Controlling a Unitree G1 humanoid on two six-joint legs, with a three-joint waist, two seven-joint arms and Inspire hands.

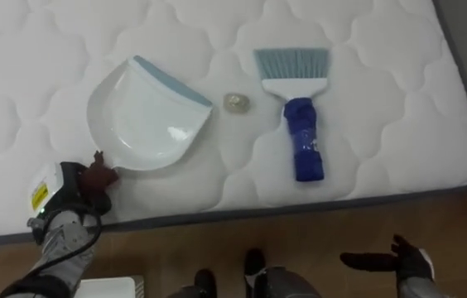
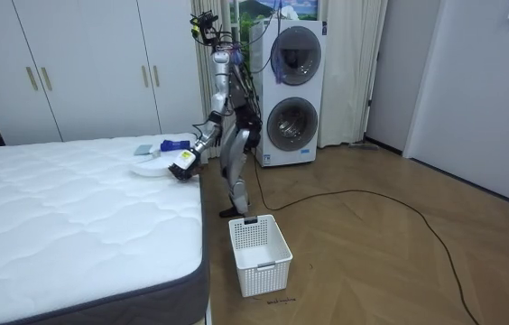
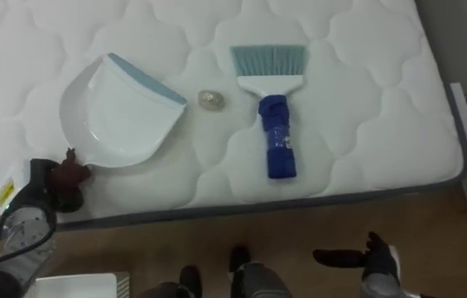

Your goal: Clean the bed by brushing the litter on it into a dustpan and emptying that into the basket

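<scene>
Quilted mattress (image 1: 382, 124) holds a dustpan (image 1: 146, 116), a small scrap (image 1: 235, 102) and a brush (image 1: 302, 136) side by side, ready for sweeping. Left hand (image 1: 84, 186) seems curled round the dustpan's handle; right hand (image 1: 403, 261) hangs spread and idle.

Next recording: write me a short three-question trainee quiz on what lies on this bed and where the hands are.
1. True or false: the small pale crumpled scrap lies between the white plastic dustpan and the blue-handled hand brush.
2. Fill in: the right hand hangs open over the wooden ____, off the white quilted mattress.
3. The left hand is at:
A) the dustpan's near rim
B) the brush's bristles
C) the scrap

Key: 1 true; 2 floor; 3 A.
</scene>
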